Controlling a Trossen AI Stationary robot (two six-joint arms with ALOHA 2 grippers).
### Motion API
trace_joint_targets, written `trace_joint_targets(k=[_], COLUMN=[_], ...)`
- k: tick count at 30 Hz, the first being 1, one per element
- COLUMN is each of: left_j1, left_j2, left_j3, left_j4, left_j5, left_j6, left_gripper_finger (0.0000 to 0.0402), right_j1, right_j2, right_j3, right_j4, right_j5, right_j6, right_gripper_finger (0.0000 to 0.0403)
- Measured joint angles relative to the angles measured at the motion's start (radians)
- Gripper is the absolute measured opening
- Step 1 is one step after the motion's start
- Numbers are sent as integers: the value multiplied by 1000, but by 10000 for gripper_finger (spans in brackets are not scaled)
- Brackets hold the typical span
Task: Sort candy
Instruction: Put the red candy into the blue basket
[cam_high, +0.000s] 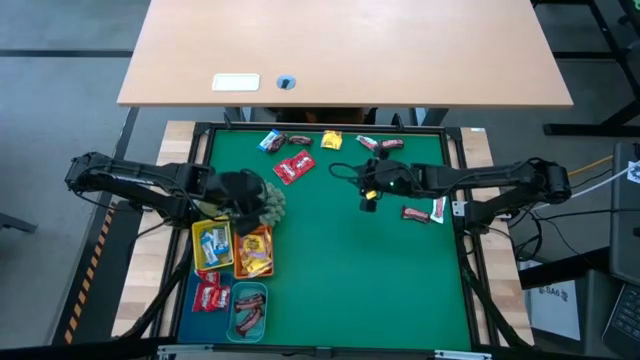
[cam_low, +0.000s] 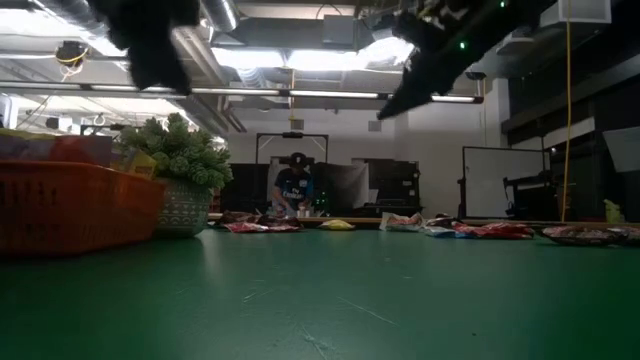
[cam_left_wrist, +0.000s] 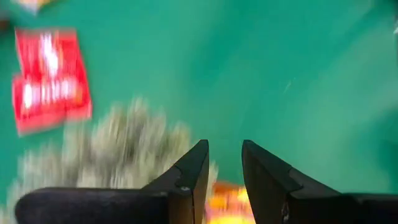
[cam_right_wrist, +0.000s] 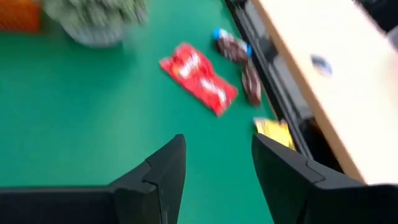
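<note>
Trays: four small trays sit at seven o'clock on the green mat in the high view, yellow tray (cam_high: 211, 245) and orange tray (cam_high: 254, 252) above, already holding sorted candy.
Left gripper (cam_high: 243, 190): hovers by the plant ball (cam_high: 270, 202), above the trays.
Right gripper (cam_high: 368, 190): mid-mat, reaching toward loose candy.
Unsorted candy: scattered along twelve o'clock, red packet (cam_high: 294, 167) nearest centre; two bars at three o'clock.
Low view: orange tray (cam_low: 75, 205) nearest, plant beside it; a person stands far behind.
Left wrist view: jaws parted, empty.
Right wrist view: jaws released, aimed short of the red packet (cam_right_wrist: 199, 77), likely the next pick.
</note>
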Motion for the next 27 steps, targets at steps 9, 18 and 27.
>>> trace_joint_targets(k=[9, 18, 27], left_j1=[1, 1, 1], left_j2=[0, 0, 0], left_j3=[0, 0, -1], left_j4=[361, 506, 502], left_j5=[-81, -288, -290], left_j6=[337, 506, 507], left_gripper_finger=[90, 90, 90], right_j1=[-218, -369, -374], right_j2=[-1, -1, 2], right_j3=[0, -4, -4], right_j4=[-325, -552, -566], right_j5=[9, -83, -122], right_j6=[237, 320, 340], right_gripper_finger=[182, 182, 182])
